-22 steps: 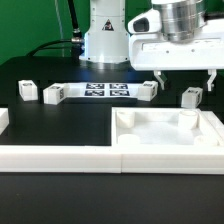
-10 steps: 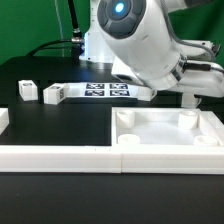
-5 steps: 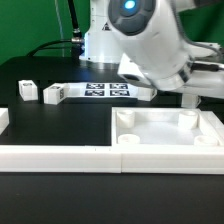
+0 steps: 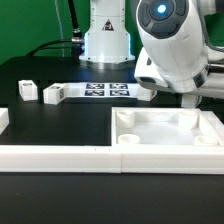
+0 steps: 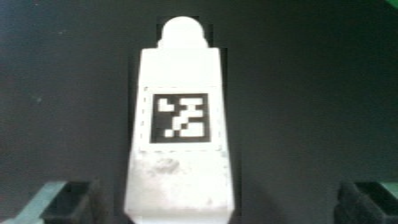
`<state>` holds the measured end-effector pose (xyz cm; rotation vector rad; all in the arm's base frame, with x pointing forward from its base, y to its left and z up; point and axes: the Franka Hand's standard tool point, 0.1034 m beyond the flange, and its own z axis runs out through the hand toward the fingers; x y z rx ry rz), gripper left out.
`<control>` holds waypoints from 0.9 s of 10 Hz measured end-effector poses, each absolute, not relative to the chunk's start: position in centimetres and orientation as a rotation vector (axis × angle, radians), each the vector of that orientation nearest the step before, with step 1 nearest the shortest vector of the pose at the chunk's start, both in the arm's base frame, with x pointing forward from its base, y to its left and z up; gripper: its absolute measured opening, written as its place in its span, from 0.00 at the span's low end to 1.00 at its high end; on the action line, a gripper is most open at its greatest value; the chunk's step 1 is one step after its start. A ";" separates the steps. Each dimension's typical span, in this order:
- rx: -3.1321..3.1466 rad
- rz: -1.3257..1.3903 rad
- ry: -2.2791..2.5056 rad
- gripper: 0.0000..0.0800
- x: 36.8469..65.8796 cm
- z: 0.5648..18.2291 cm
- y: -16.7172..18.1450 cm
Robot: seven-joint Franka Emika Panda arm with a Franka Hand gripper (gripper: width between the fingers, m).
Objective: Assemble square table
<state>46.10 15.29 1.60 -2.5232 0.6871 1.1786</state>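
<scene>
Leg pickup is in hand, I judge: the pincer, released wide, flanks a leg beside the tabletop, needing descent, then clenching.

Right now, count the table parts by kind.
Table top: 1
Leg blocks: 4, one partly hidden by the arm, one below the open hand
Total: 5
</scene>
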 end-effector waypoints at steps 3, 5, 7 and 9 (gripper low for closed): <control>-2.516 1.198 0.695 0.81 45.5 1.1 15.1; -2.504 1.215 0.702 0.81 45.1 0.7 15.6; -2.497 1.232 0.693 0.81 44.8 1.0 15.7; -2.485 1.250 0.695 0.81 44.6 1.1 15.4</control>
